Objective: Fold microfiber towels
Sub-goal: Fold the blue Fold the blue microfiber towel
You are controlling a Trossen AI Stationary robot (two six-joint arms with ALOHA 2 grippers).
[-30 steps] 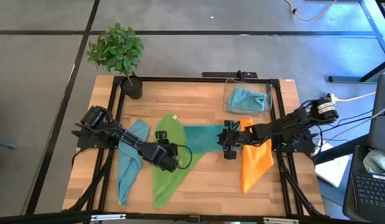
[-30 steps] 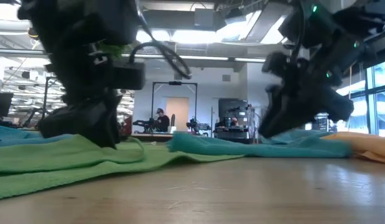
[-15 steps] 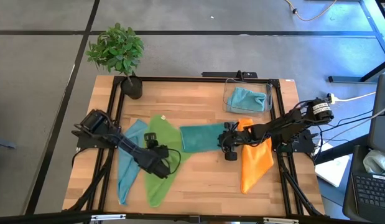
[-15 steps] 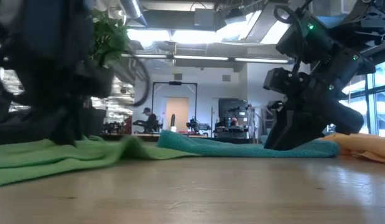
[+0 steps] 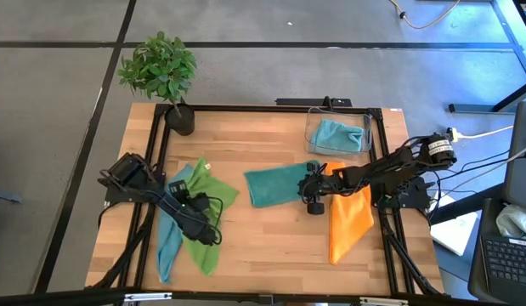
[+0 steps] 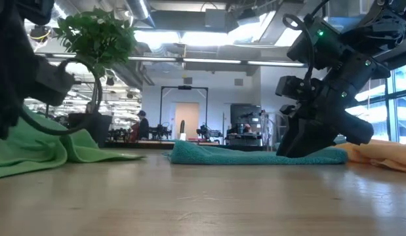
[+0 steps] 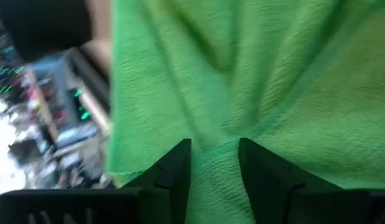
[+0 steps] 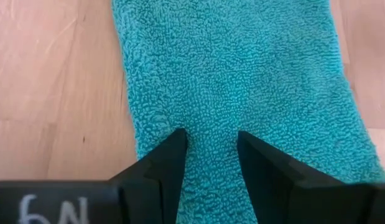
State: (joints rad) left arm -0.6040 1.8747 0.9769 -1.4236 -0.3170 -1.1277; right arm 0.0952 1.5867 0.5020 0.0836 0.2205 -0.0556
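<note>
The lime green towel (image 5: 199, 212) lies bunched at the table's left, partly over a light blue towel (image 5: 167, 238). My left gripper (image 5: 210, 236) is shut on the green towel, which fills the left wrist view (image 7: 254, 74). The teal towel (image 5: 275, 185) lies flat at mid-table. My right gripper (image 5: 310, 197) is part open around its right end, beside the orange towel (image 5: 347, 217) lying flat at the right. The second light blue towel (image 5: 339, 134) sits in the clear bin. My left gripper pinches a gathered fold of the green towel (image 7: 214, 165) between its two fingers, slanting down from the table's left. The towel is rumpled and slack around the fingers; the rest of it lies on the table and on the light blue towel. My right gripper has the teal towel's right end (image 8: 211, 155) between its two fingers, which press down into the pile. The fingers slant down from the table's right (image 6: 314, 141). The towel lies flat on the table, stretching away from the fingers toward the left.
A potted plant (image 5: 161, 72) stands at the far left corner. The clear plastic bin (image 5: 312, 140) stands at the far right. Bare wood (image 5: 263, 242) shows between the green and orange towels along the near edge.
My left gripper has gone toward the table's left edge, dragging the green towel with it. The green towel has slid off the teal towel and now lies bunched over the light blue one. The teal towel has stayed in place.
</note>
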